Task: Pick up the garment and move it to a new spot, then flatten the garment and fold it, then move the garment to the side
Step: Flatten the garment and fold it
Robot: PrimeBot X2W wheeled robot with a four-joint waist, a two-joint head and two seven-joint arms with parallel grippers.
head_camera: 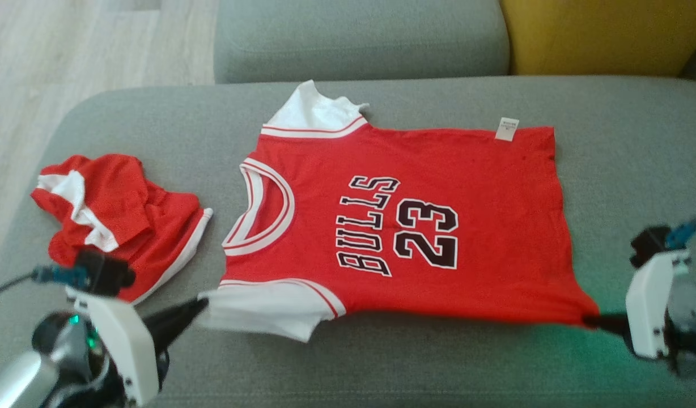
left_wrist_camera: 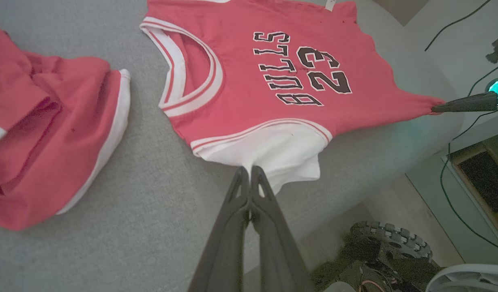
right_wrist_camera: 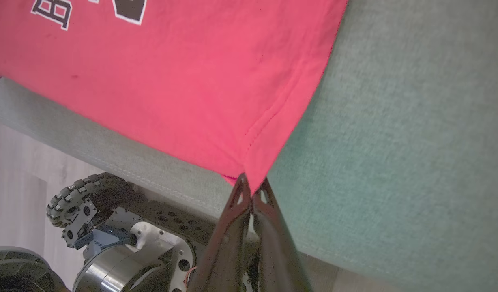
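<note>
Garment (head_camera: 404,226), a red jersey with white sleeves and black lettering, lies spread flat across the middle of the grey sofa seat (head_camera: 382,362), neck toward our left and hem toward our right. At the far left the seat rounds off toward the wooden floor (head_camera: 59,62). A crumpled pair of red shorts (head_camera: 121,221) takes up that end, near the garment's neckline but not touching it. Next comes our left gripper (head_camera: 199,309), its jaws pressed together on the edge of the near white sleeve. In both wrist views the seat's front edge runs close along the garment's near side, so there is little room that way. Behind the garment a strip of seat runs to the grey back cushion (head_camera: 359,39) and a yellow cushion (head_camera: 603,34). Our right gripper (head_camera: 591,321) is pinched tight on the near hem corner, the red cloth drawn to a point between its fingers. Beyond that corner, to the right, a broad stretch of grey seat gives us the widest open room.
</note>
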